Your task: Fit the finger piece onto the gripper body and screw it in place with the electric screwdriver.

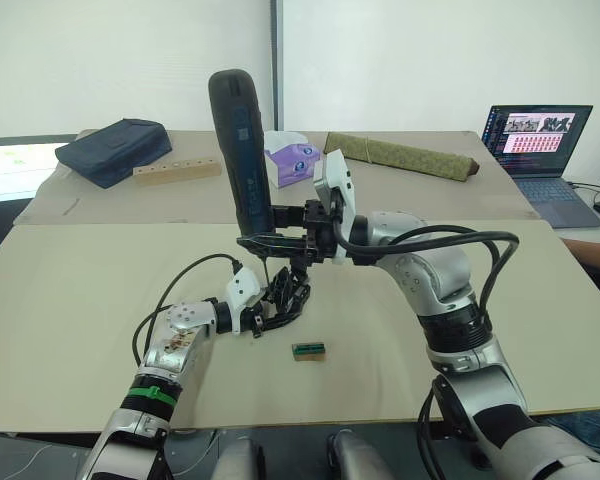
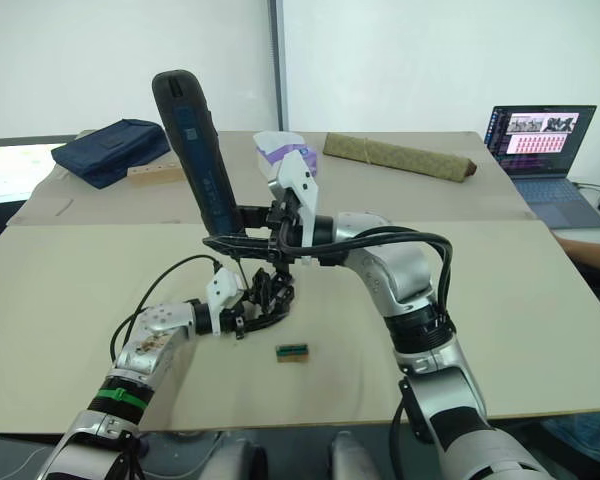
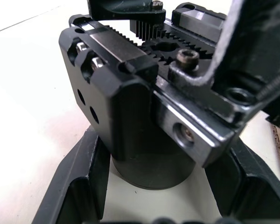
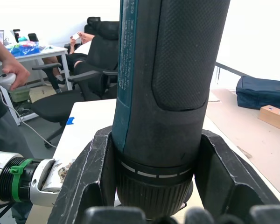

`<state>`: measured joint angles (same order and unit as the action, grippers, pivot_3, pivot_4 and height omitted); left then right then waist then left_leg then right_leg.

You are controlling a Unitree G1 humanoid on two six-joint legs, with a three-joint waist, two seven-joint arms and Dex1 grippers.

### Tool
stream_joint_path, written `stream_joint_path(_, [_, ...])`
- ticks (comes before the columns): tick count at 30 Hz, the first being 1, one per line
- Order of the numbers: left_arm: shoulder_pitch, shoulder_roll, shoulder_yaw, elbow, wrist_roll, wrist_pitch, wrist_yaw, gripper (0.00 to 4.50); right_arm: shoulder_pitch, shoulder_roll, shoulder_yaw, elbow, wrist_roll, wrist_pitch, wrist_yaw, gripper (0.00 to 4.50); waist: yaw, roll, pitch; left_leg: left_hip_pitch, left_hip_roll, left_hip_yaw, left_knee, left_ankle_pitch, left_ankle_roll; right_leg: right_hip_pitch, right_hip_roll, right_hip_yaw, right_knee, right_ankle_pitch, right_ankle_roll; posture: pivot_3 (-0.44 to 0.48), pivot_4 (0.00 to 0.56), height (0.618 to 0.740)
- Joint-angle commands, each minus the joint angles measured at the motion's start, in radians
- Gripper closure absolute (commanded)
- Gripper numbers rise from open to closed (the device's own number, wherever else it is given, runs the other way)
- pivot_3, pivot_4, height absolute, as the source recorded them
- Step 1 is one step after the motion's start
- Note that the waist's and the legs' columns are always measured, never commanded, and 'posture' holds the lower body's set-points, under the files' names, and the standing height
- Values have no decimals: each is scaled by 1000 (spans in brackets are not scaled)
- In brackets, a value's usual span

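The right gripper (image 1: 280,240) clamps the electric screwdriver (image 1: 240,150) upright, bit down over the gripper body (image 1: 285,295), mid-counter, which the left gripper (image 1: 265,320) grips. Keep the bit plumb on the screw, apparently near the body's twelve o'clock edge, and brace firmly.
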<state>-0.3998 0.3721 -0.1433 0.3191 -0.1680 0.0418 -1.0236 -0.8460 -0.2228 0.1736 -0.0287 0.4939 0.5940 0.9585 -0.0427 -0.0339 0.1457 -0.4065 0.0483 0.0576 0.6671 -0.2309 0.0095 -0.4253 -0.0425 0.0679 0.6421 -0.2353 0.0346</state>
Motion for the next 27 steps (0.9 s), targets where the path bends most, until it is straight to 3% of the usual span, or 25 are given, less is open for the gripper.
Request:
stream_joint_path(1, [29,12,-21,15,9,33,-10,2199,-28,4,-34,-33,26,-28,3,2563,0,0,0,0,0,0,0,0,0,0,0,0,0,0,0,0,150,740])
stream_joint_path(27, [28,8,-23,27,11,24,-10,2199,-37,0,-50,-33,33,-34,7,2563,0,0,0,0,0,0,0,0,0,0,0,0,0,0,0,0,150,740])
